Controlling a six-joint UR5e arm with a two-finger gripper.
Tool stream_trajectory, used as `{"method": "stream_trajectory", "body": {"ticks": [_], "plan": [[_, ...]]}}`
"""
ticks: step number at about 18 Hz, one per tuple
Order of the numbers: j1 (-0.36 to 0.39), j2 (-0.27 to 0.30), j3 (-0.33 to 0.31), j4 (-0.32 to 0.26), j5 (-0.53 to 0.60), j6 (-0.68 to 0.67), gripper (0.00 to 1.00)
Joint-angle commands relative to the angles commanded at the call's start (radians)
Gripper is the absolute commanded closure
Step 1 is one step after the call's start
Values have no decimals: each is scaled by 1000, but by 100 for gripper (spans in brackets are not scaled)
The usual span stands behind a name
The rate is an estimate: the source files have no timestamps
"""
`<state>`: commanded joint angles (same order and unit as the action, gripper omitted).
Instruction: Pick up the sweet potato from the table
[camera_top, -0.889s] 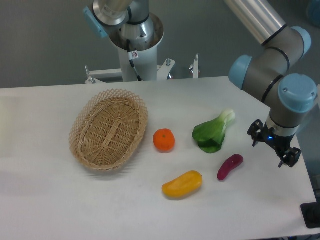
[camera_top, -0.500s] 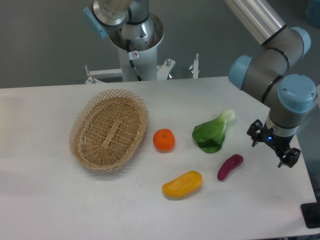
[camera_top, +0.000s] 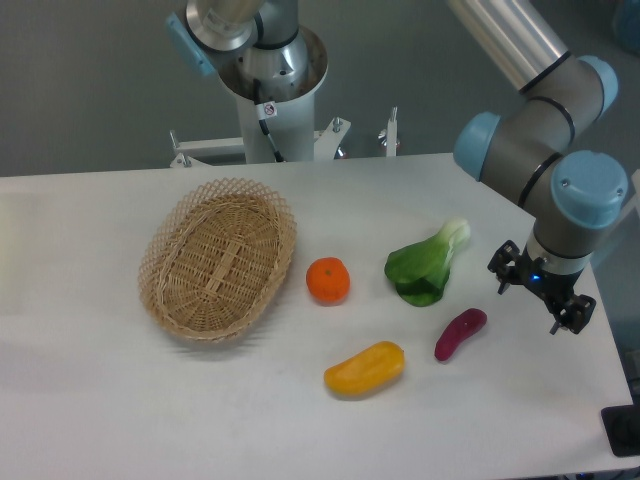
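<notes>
on matte white table (camera_top: 90, 400), smooth curved sweet potato (camera_top: 460, 333)

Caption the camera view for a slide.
Open gripper poised right of the sweet potato on the table.

Arm's cut off, claw's a blur

The grey-and-blue jointed robot arm (camera_top: 545, 120) runs off the top edge, and its small black two-finger gripper (camera_top: 537, 297) is too tiny to read the jaw gap.

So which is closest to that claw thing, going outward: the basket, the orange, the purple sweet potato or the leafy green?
From the gripper in the camera view:
1. Sweet potato, just below and to its image-left.
2. Bok choy, further image-left.
3. Orange, mid-table.
4. Wicker basket, far image-left.
</notes>
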<state>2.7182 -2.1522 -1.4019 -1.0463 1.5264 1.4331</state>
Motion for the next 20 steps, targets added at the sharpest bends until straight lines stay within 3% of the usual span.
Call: {"method": "stream_trajectory", "body": {"ticks": [5,17,20], "plan": [[-21,6,-97,107,-3,-22,0],[-75,-25,-146,149,0,-33,0],[-81,-34,-167,195,3,-31,0]]}}
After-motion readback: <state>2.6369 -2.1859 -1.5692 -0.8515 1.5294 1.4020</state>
